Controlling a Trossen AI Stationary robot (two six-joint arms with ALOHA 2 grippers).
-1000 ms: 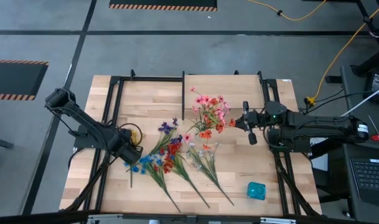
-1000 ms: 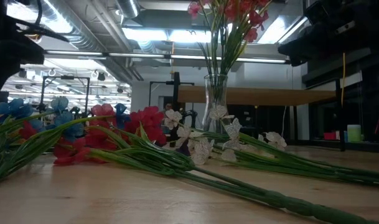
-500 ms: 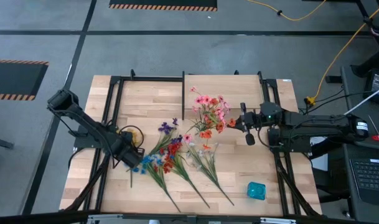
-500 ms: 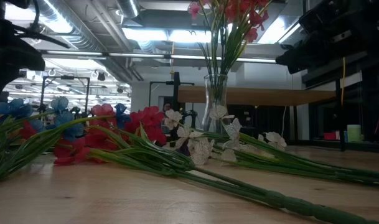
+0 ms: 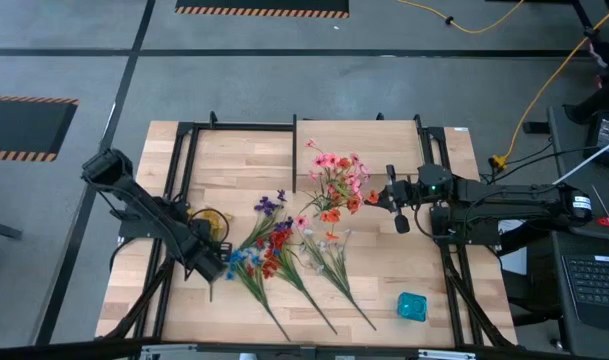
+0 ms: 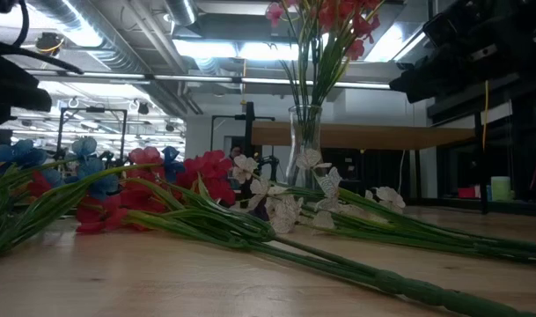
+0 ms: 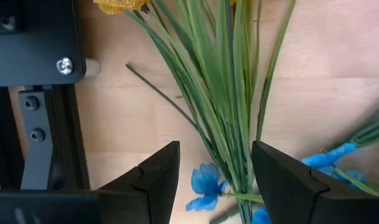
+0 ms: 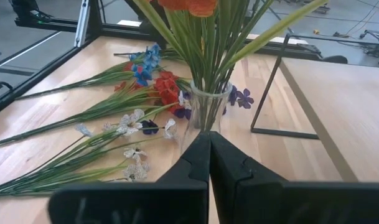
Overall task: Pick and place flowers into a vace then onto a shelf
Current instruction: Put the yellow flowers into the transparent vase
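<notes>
Loose flowers (image 5: 284, 250) lie flat on the tabletop, stems toward the near edge; they also show in the low view (image 6: 162, 194). A clear glass vase (image 8: 208, 109) stands upright with pink, red and orange sprays (image 5: 336, 185) in it. The shelf (image 5: 374, 140) is at the far side. My left gripper (image 5: 214, 268) is open over the leftmost sprays; in the left wrist view (image 7: 215, 149) its fingers stand on either side of green stems (image 7: 229, 124) beside blue blooms (image 7: 205, 183). My right gripper (image 5: 378, 198) is shut (image 8: 209, 140), just right of the vase.
A yellow bloom (image 5: 212, 215) lies at the left, by the black frame rail (image 7: 40, 124). A teal block (image 5: 412, 306) sits near the front right. A black shelf post (image 8: 270, 87) stands beside the vase. Bare wood (image 5: 414, 260) lies right of the flowers.
My left gripper has moved toward the table's near edge, from beside the yellow bloom to over the blue blooms. My right gripper has barely moved. The flowers and vase have stayed put.
</notes>
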